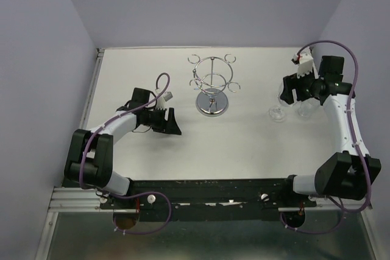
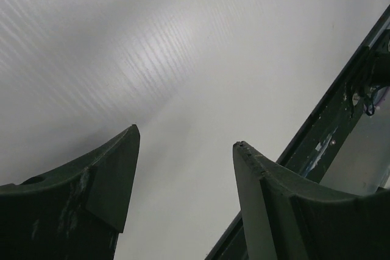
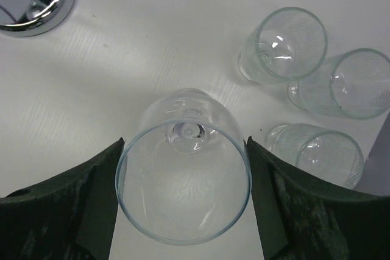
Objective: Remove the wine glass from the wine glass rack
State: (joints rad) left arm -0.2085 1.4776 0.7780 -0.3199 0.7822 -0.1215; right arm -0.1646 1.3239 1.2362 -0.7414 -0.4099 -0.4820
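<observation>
The table (image 1: pixel 152 71) carries the rack (image 1: pixel 212 89) at mid-back, its loops bare as far as the top view shows. The left gripper (image 2: pixel 186 141) hangs near it on the left over bare table, fingers spread with nothing between them. The right gripper (image 3: pixel 184 141) is well off to the rack's right. Its two fingers (image 3: pixel 91 211) meet the bowl of the glass (image 3: pixel 183 181) on either side just under the rim, which reads as a grasp. The glass is upright and off the rack, just beside three other glasses (image 3: pixel 283 44). Whether its foot rests on the table cannot be told.

The glass is probably light, stiff and brittle, with thin walls and a slick surface, and top-heavy on its narrow stem. The bowl's widest part looks like the sound place to hold it: the pads get two opposed curved faces there, and the load stays off the stem. Pressure should likely be gentle, since the rim is probably the weakest part and a hard squeeze could crack it. Too light a hold might let the smooth glass slip or tip into its neighbours.
</observation>
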